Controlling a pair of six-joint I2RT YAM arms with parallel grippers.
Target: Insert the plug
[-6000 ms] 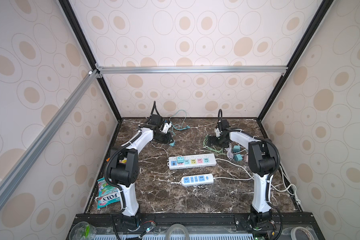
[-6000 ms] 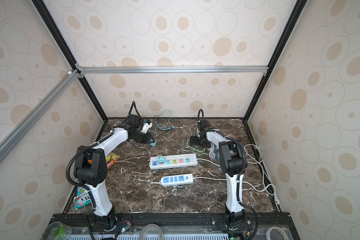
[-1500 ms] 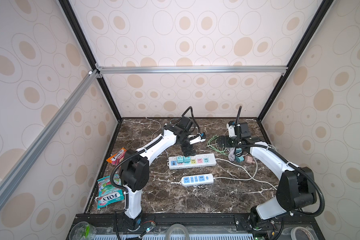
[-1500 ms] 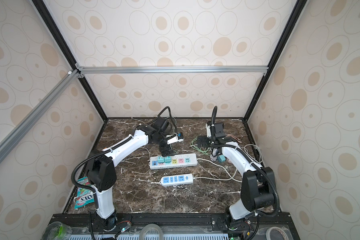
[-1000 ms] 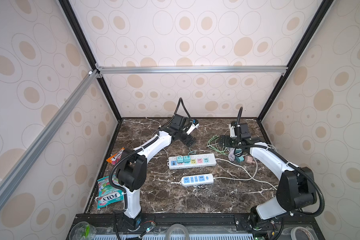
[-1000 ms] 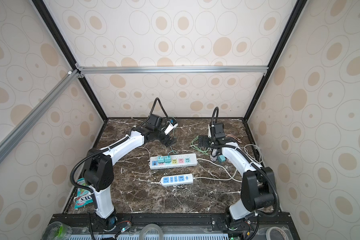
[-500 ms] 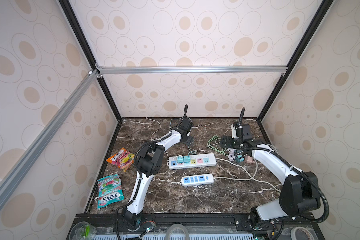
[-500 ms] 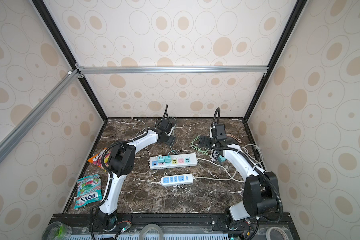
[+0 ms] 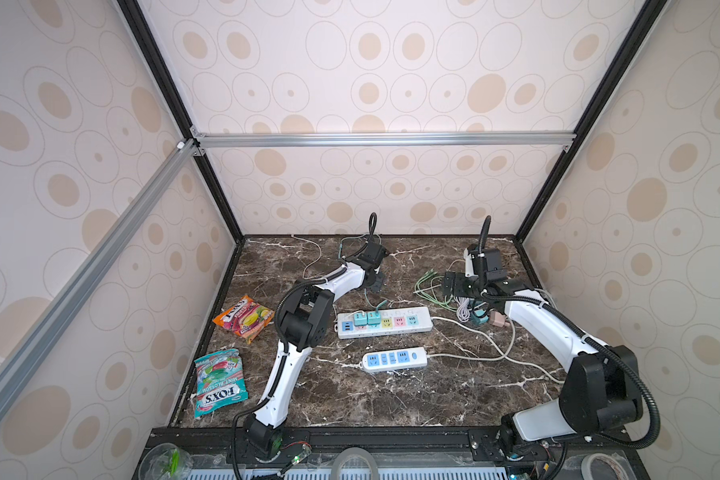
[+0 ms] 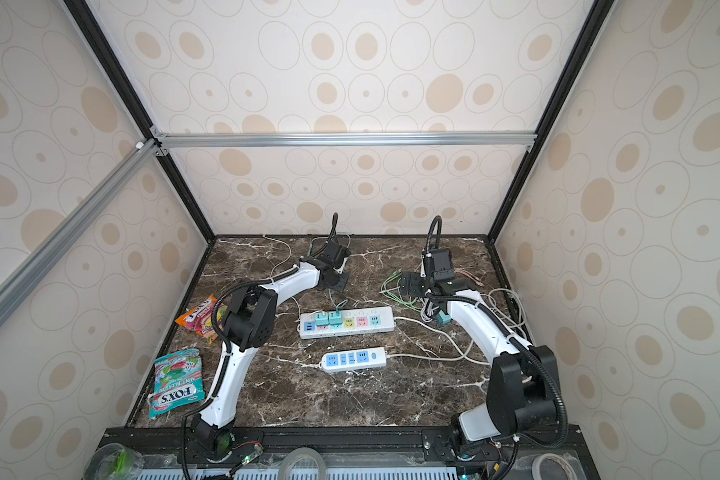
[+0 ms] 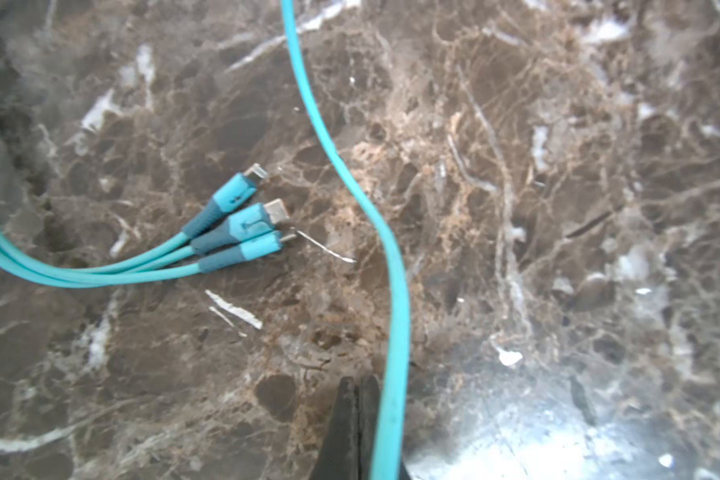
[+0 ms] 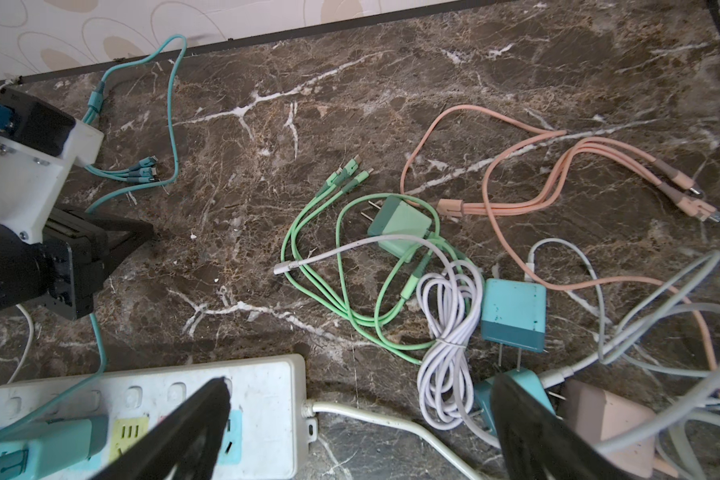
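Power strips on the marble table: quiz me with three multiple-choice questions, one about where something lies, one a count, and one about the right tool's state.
1. Where does the small strip lie relative to the large strip?
A. Nearer the front edge of the table
B. Nearer the back wall
C. On top of it

2. How many teal chargers are plugged into the large strip?
A. One
B. Two
C. Four

3. The right tool is:
A. Open
B. Shut and empty
C. Shut on a charger

Answers:
1 A: both top views show it in front of the large strip, apart from it.
2 B: two teal blocks stand side by side on it.
3 A: the right wrist view shows its fingers wide apart, gripping nothing.
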